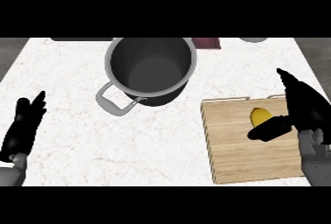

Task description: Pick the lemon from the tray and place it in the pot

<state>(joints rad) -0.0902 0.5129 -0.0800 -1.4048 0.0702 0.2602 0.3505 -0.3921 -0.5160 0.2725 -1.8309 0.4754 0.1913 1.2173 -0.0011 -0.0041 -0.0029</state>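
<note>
1. Left hand point(22, 127) at the view's left edge, over the white marble counter point(97, 144); fingers straight and pointing up, holding nothing, at rest.
2. Grey pot point(150, 70) stands upper centre on the counter, open-topped, inside dark with nothing seen in it. One loop handle point(113, 103) sticks out toward the lower left.
3. Along the counter's far edge: a dark flat object point(81, 39) left of the pot, a maroon object point(207, 42) just right of it, and a grey round object point(253, 39) further right. All cut off by the edge; cannot tell what they are.
4. Wooden tray point(249, 153) lies right of centre, well apart from the pot, with a thin metal handle point(226, 99) at its far side.
5. Lemon point(260, 115) sits on the tray's far middle part, partly hidden.
6. Right hand point(304, 109) is over the tray's right side. Thumb point(270, 129) reaches across just below the lemon, touching or nearly so; fingers extend upward, uncurled, not closed round the fruit.
</note>
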